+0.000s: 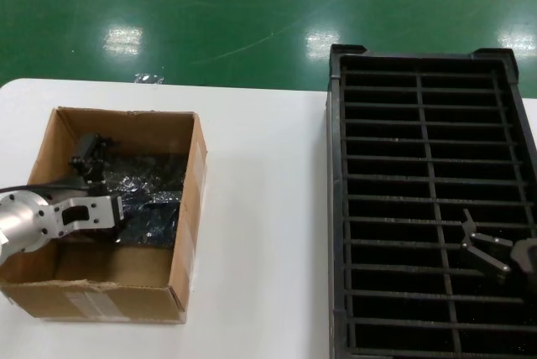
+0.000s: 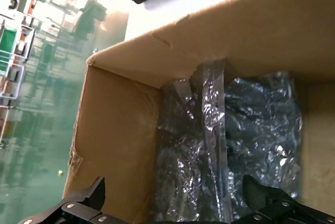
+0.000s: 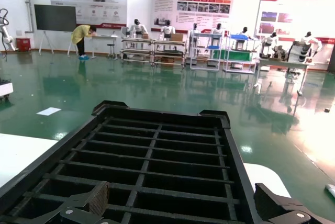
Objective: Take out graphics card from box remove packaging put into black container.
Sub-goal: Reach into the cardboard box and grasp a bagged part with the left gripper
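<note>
Left pincer (image 1: 99, 176) is sitting inside the box (image 1: 190, 200), fingers spread wide over the packaging (image 1: 151, 195), not gripping it. The crinkly silver bag is lying flat on the box floor toward the wall nearest the black container (image 1: 336, 208); card itself isn't showing through the wrap. Box is resting on the white surface (image 1: 260, 233), left of the container. Right pincer (image 1: 482, 246) is hovering over the container's near-right slots, released, holding nothing.
</note>
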You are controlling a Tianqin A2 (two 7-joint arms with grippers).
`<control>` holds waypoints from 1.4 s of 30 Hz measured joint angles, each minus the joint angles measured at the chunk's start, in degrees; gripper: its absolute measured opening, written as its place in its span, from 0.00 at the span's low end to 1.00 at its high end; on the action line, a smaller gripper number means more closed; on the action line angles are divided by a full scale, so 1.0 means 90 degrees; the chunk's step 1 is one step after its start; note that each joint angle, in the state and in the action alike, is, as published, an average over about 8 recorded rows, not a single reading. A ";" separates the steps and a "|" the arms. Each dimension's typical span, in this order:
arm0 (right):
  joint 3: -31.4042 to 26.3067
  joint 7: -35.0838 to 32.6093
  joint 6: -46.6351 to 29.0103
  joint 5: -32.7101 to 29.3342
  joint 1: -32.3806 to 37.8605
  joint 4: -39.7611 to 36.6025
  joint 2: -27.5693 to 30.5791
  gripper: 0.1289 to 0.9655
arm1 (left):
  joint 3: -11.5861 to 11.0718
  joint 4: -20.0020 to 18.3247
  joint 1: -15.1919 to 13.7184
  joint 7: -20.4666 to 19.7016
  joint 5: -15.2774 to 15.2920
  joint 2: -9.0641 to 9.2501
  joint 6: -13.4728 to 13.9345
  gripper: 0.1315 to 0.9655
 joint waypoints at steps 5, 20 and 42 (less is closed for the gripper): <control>0.0000 0.0000 0.0000 0.0000 0.0000 0.0000 0.0000 1.00 | -0.0057 0.0259 -0.0060 0.0526 -0.0224 0.0099 -0.0141 0.91; 0.0000 0.0000 0.0000 0.0000 0.0000 0.0000 0.0000 1.00 | -0.0128 0.0503 -0.0071 0.1204 -0.0591 0.0209 -0.0134 0.69; 0.0000 0.0000 0.0000 0.0000 0.0000 0.0000 0.0000 1.00 | -0.0124 0.0101 0.0168 0.1092 -0.0499 -0.0009 -0.0196 0.15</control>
